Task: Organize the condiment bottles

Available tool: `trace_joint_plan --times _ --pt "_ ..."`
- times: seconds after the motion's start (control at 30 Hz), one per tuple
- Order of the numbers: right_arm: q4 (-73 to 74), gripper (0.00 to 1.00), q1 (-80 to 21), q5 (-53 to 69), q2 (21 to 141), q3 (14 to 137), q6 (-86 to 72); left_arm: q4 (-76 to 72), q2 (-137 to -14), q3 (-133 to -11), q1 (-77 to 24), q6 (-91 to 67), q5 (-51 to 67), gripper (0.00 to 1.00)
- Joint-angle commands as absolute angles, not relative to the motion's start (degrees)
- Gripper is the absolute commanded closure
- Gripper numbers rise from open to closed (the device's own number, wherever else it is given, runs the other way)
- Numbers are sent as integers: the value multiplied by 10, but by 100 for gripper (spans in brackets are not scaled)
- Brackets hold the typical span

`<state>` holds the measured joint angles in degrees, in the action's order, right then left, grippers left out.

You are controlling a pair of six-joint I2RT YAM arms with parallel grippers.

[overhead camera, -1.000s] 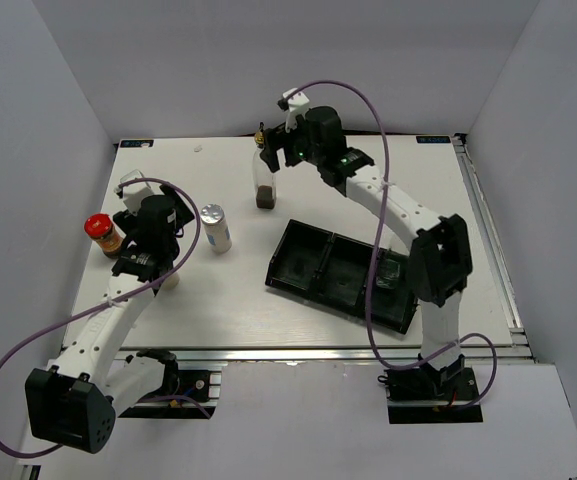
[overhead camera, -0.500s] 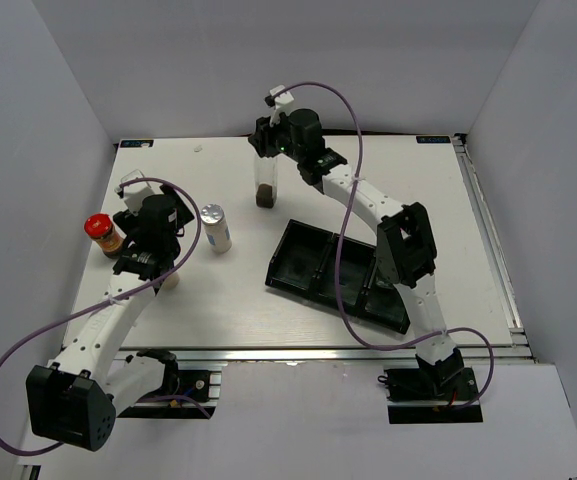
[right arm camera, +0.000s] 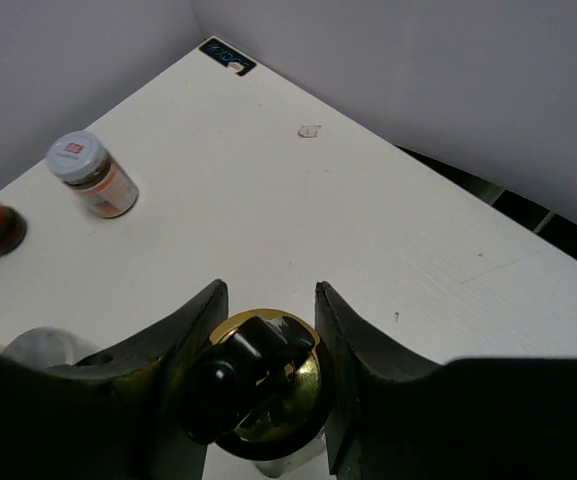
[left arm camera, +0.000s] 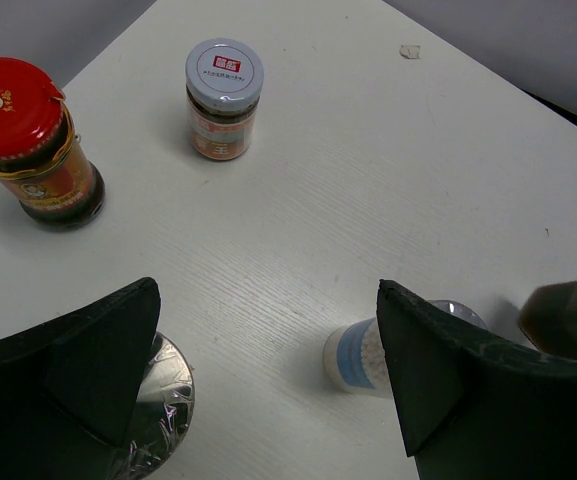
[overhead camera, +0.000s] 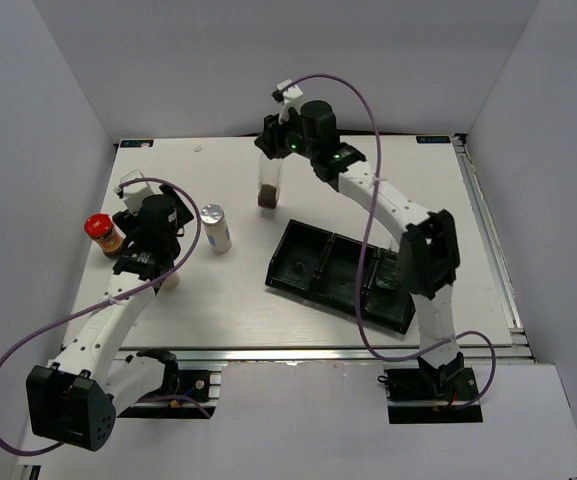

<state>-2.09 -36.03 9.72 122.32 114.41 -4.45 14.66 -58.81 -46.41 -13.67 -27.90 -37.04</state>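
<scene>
The right pincer [right arm camera: 268,295] is closed on the gold pourer top [right arm camera: 263,385] of a tall glass bottle [overhead camera: 266,180], with one finger against each side of the collar. The bottle is being lifted off the table [overhead camera: 468,200], dark at its bottom. It is just beyond the far left corner of the black tray [overhead camera: 303,262] and apart from it.

The left pincer [left arm camera: 266,300] hangs well to the left of the tray, spread wide with nothing between its fingers. A silver-capped shaker [overhead camera: 214,227] stands upright to the left of the tray, between the tray and that pincer. A second shaker [left arm camera: 163,400] shows only its shiny cap, partly hidden under one finger, further left of the tray and nearer the front.

The red-capped jar [overhead camera: 101,232] stands upright, the farthest left of the tray that shows from above. The pale-lidded jar [left arm camera: 224,98] is also upright, well left of the tray and toward the back. The left arm hides it from above.
</scene>
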Motion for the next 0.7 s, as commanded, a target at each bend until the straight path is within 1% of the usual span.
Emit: trace_joint_plan --times 0.0,0.03,0.07,0.1,0.17,0.2,0.27,0.3,0.53,0.67 --pt "-36 100 -365 134 1055 1129 -41 149 -577 -473 -134 -278 -376 2" --pt "-23 100 -366 137 1035 1111 -40 149 -576 -472 -134 -279 -376 2" --pt "-5 100 -366 141 1012 1065 -41 149 -573 -471 -134 -279 -374 2" --pt "-1 100 -368 150 964 1037 -42 149 -572 -471 -134 -280 -373 2" --pt "23 100 -371 150 914 983 -47 149 -569 -470 -134 -279 -373 2" --pt "31 100 -374 155 866 936 -48 150 -566 -470 -134 -280 -374 2" --pt "46 100 -378 152 819 895 -55 148 -563 -467 -134 -281 -374 2" --pt "61 100 -383 144 776 863 -56 144 -561 -467 -134 -282 -370 2" --pt "174 100 -407 59 608 769 -94 150 -560 -468 -134 -283 -363 2" --pt "243 100 -407 45 569 736 -102 146 -558 -466 -134 -283 -355 2"
